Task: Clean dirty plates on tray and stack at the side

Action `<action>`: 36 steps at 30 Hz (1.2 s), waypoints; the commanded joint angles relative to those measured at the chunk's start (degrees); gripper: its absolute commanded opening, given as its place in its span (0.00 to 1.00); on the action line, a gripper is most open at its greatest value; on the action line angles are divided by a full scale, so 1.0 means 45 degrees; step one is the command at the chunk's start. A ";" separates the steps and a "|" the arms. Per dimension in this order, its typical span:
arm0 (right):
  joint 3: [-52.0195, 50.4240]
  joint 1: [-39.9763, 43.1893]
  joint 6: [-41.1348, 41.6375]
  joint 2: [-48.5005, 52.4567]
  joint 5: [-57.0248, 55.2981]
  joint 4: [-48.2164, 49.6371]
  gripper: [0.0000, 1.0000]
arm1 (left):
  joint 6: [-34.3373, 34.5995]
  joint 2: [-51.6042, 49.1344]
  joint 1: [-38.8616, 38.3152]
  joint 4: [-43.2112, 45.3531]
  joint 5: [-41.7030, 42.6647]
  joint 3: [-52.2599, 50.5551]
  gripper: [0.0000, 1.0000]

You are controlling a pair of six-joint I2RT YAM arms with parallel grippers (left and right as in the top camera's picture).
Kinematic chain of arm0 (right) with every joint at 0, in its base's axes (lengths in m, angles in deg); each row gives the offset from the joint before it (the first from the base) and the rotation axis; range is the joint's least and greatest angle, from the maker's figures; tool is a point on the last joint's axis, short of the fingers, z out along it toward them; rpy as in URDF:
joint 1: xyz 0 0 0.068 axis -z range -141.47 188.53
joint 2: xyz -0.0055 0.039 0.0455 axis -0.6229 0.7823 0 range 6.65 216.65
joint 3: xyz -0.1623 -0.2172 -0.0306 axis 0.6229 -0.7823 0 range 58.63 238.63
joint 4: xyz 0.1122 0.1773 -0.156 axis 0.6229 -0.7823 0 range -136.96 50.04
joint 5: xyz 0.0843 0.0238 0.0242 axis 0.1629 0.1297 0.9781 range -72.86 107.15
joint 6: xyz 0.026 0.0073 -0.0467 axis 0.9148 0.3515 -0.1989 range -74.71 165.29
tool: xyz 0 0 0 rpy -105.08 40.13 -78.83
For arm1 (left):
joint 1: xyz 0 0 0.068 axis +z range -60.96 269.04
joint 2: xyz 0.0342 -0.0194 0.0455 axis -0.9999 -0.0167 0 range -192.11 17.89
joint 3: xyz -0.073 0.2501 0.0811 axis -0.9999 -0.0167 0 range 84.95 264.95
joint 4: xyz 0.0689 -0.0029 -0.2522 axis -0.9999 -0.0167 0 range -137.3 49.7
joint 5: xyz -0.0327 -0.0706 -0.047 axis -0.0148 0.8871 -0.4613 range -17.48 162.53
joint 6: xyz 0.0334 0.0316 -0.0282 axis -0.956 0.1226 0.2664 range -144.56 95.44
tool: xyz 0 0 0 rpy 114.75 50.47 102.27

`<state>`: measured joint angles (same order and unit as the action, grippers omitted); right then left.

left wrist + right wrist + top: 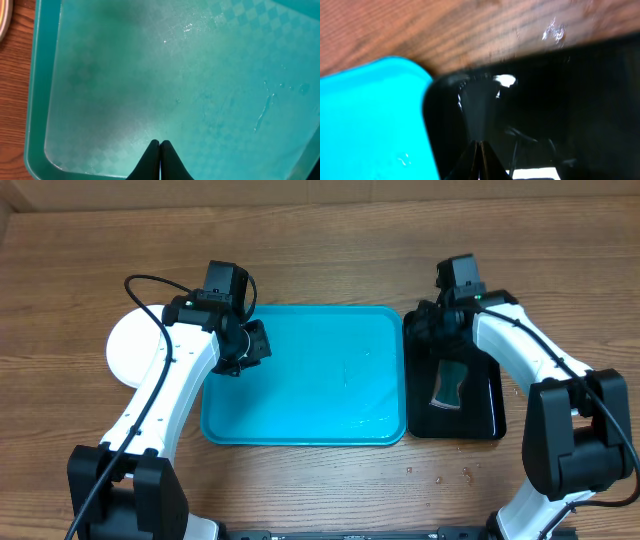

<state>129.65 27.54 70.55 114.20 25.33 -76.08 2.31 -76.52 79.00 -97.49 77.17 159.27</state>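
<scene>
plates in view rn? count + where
1. A white plate sits left of the turquoise tray, partly hidden by the left arm. More plates may be stacked under it. No plate is on the tray.

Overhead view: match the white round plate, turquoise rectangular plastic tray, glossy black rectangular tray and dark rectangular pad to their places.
1 white round plate
2 turquoise rectangular plastic tray
3 glossy black rectangular tray
4 dark rectangular pad

a centre of the table
b on the black tray
c far left, partly hidden by the left arm
d just right of the turquoise tray

Pairs: 1-c; 2-a; 3-d; 4-b
</scene>
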 commanded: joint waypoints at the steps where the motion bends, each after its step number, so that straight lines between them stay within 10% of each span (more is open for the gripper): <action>1: -0.0238 -0.0068 0.0058 -0.0155 0.1185 0.0287 0.04 | -0.0005 -0.0044 0.0058 0.0005 0.0306 0.0160 0.05; 25: -0.0228 -0.0957 0.0000 -0.0155 0.0393 0.0165 0.04 | -0.0005 -0.0044 0.0058 0.0000 0.0306 0.0160 0.09; 36: 0.3109 -0.0403 -0.1938 -0.0180 0.0767 -0.5115 0.09 | -0.0015 -0.0044 0.0039 -0.0670 0.0248 -0.0253 0.04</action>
<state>140.14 26.19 66.04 114.28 27.76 -95.88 2.31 -76.52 79.00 -99.90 77.91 159.18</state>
